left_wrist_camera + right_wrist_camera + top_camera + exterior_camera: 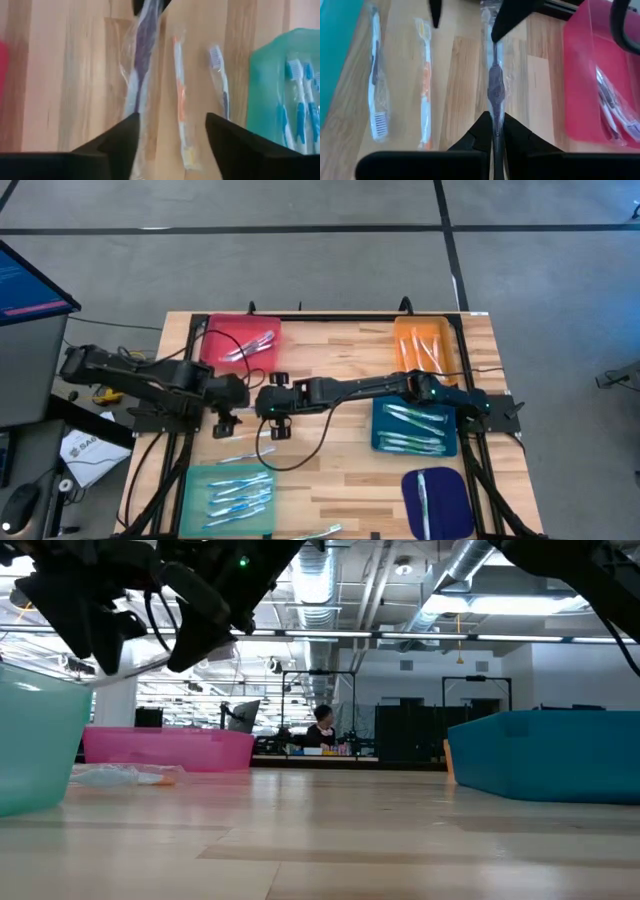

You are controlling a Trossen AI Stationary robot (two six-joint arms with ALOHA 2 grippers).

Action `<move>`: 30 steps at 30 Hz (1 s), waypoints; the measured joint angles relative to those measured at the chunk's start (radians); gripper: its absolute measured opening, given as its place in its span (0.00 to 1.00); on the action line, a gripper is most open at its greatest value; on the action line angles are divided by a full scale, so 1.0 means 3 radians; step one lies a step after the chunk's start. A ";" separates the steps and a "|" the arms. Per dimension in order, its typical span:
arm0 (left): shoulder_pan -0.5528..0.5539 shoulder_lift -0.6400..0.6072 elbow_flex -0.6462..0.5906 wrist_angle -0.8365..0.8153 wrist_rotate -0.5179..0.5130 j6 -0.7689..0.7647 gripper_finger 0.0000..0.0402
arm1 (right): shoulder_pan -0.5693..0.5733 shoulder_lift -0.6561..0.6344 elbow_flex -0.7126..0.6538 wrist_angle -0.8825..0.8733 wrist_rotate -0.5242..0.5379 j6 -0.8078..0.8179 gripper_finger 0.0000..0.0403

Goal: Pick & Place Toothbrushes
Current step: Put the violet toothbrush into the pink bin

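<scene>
Your purple wrapped toothbrush (495, 82) hangs above the bare wood just off the near edge of the pink tray (240, 342), pinched at one end by the right gripper (495, 131), whose fingers are closed tight on it, while the left gripper (170, 131) stands with its fingers spread wide on either side of the other end, gripping nothing. The risk, as I judge it, is that the wrapper is slick and the hold is at one tip only, so a quick swing could let the brush droop, twist or slide out and land beside the orange-handled toothbrush (424, 85) and the dark-handled one (377, 85) that lie loose on the table, a little farther from the pink tray on the teal tray's (230, 497) side. Watch also the two wrists, which sit nearly nose to nose there (the black cable (318, 438) loops just beneath them), so a sideways move by either could clip the other. Open room lies over the bare wood in the table's middle, away from the pink tray; the blue tray (415, 428) and orange tray (425, 345) crowd the far side from it.
</scene>
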 joint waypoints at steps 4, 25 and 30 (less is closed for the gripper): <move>-0.0014 0.0046 -0.0001 0.0135 -0.0150 0.0009 0.66 | -0.0001 0.0001 0.0000 -0.0011 0.0011 0.0036 0.04; 0.0001 0.0131 -0.0120 0.0204 -0.0593 0.0114 0.69 | 0.0003 0.0003 0.0000 0.0042 -0.0006 0.0057 0.04; 0.0001 0.0122 -0.0120 0.0213 -0.0592 0.0012 0.57 | 0.0000 0.0003 0.0000 0.0042 -0.0005 0.0041 0.04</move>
